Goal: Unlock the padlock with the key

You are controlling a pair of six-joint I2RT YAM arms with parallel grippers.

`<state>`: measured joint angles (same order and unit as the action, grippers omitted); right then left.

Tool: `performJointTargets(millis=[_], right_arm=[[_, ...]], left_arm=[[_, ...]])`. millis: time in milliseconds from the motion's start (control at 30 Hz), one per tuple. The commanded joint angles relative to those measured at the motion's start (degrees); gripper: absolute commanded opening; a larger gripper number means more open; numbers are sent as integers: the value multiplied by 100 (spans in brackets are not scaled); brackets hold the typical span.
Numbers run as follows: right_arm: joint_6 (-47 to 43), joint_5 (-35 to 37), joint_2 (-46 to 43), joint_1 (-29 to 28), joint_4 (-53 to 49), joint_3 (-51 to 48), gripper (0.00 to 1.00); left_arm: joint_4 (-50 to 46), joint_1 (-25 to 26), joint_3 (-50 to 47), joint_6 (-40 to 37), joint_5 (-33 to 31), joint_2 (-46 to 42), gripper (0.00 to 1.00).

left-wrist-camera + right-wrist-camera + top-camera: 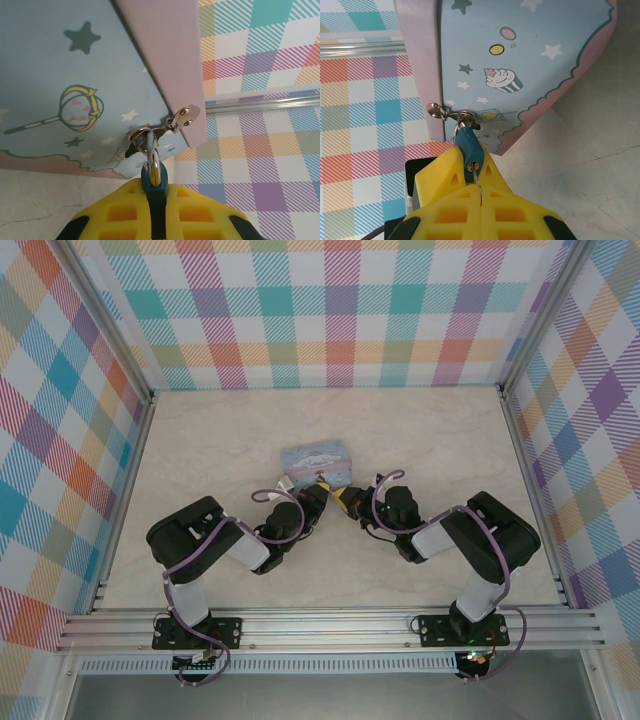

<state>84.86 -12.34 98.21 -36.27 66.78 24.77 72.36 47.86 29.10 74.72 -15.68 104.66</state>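
The small teal padlock [154, 189] hangs by its metal shackle [153, 152] from the hasp of a light-blue cartoon tin [60, 75]. My left gripper [155, 196] is shut on the padlock's body, its yellow fingers [120, 212] pressed to both sides. In the right wrist view the padlock [468, 146] points its keyhole at the camera. The thin key [477, 178] has its tip in that keyhole. My right gripper [480, 192] is shut on the key, whose head is hidden between the fingers. From above, the left gripper [323, 487] and right gripper [346, 502] meet just in front of the tin [318, 458].
The tin [530, 60] rests on the pale marble tabletop [430, 440] near its middle. Plaid walls [340, 310] enclose the back and both sides, with aluminium rails [330, 625] along the near edge. Open tabletop lies left, right and behind the tin.
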Motion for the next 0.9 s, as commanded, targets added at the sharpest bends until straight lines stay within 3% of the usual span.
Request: performJointTargets(millis=[0, 500, 867], right_arm=[[-63, -130, -87, -16, 270, 426, 3], [-17, -99, 111, -66, 391, 419, 3], [-338, -132, -386, 372, -12, 22, 3]], left_arm=[[280, 197, 174, -96, 985, 124, 0], [332, 229, 298, -89, 1146, 156, 0], [344, 224, 96, -103, 1039, 34, 0]])
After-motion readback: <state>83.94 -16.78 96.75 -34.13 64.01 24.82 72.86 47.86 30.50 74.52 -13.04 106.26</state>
